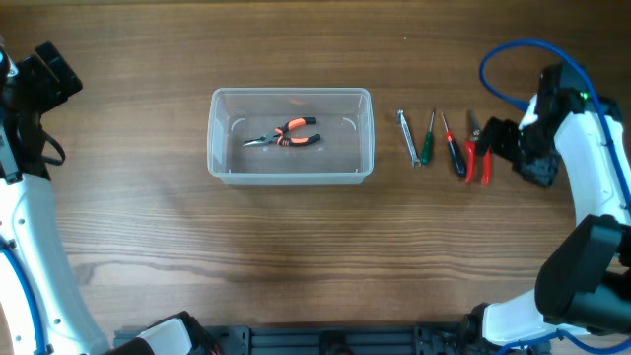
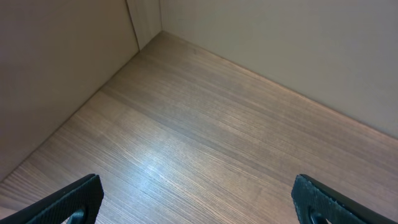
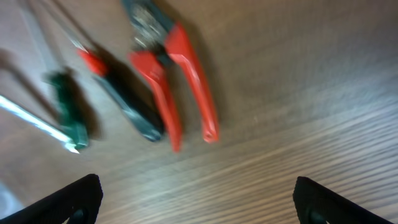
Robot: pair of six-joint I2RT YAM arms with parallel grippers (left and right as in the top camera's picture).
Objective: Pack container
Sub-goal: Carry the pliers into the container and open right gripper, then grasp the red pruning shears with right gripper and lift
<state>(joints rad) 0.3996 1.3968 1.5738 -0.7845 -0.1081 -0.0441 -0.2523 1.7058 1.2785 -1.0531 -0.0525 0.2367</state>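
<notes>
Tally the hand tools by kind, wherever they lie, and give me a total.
Pliers: 2, the orange-handled pair in the container and the red-handled pair on the table.
Screwdrivers: 2, the green-handled screwdriver and the red-and-black screwdriver.
Other: 1, the silver metal tool, perhaps a wrench.
Total: 5.

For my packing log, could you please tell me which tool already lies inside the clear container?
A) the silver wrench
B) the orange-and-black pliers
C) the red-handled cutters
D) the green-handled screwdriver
B: the orange-and-black pliers lie on the floor of the container, and no other tool is in it.
</notes>
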